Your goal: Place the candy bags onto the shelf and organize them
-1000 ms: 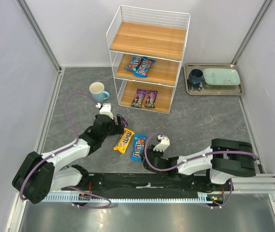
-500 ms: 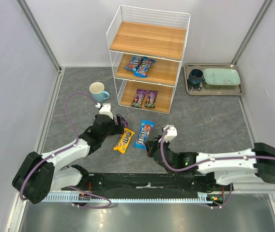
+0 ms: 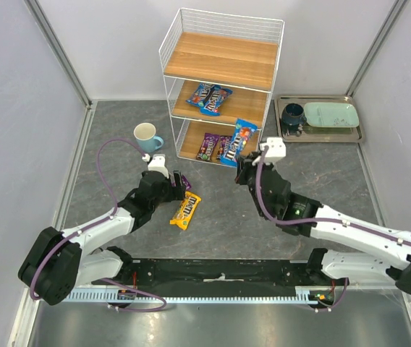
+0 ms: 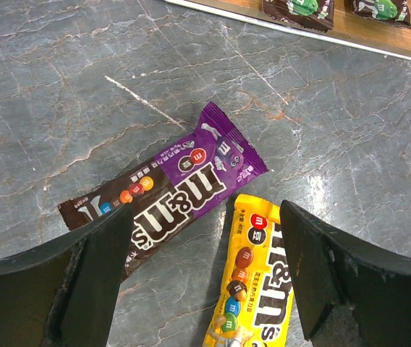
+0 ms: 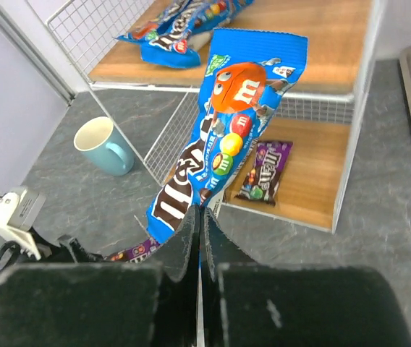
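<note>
Right pincer tight on blue candy bag; left pincer wide apart above purple bag.

The shelf stood at the back of the worktop, with a mug to its left and a tray to its right. One pair of candy bags lay on its middle board and another pair on its bottom board. Just before the shelf, a raised bag hung in the right gripper. Two loose bags lay side by side beneath the left gripper.
</note>
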Tool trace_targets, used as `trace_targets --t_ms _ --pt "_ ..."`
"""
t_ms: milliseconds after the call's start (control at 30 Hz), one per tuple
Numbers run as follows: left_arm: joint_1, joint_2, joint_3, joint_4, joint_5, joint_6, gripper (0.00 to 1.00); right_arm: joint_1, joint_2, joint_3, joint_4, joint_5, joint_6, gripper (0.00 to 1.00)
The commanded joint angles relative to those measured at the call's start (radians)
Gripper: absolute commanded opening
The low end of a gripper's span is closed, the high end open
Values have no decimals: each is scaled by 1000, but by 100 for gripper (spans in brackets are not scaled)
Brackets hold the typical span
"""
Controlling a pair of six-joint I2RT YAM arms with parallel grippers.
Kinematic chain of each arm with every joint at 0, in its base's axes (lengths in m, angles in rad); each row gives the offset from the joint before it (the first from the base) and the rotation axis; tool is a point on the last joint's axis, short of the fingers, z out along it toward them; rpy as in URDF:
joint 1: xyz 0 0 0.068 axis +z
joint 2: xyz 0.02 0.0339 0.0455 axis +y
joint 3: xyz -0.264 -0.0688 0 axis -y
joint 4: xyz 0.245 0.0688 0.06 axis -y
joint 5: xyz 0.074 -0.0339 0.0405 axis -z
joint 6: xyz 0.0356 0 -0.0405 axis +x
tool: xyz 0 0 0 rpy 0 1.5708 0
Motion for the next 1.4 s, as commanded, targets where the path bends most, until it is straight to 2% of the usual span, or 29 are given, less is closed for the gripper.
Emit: trace_targets --t_ms 0,167,467,833,1367 --pt "5 -14 -5 49 -20 26 88 -111 75 124 48 -208 -153 0" --pt "7 -8 -5 52 -19 27 88 -249 168 200 80 -334 -188 0" --pt "8 1 -2 55 -13 27 88 -422 300 308 132 -505 -172 0" --pt "10 9 1 57 -5 29 88 -478 409 368 192 -575 -176 0" --pt "11 16 4 57 -2 31 88 -582 441 386 209 -661 -175 0"
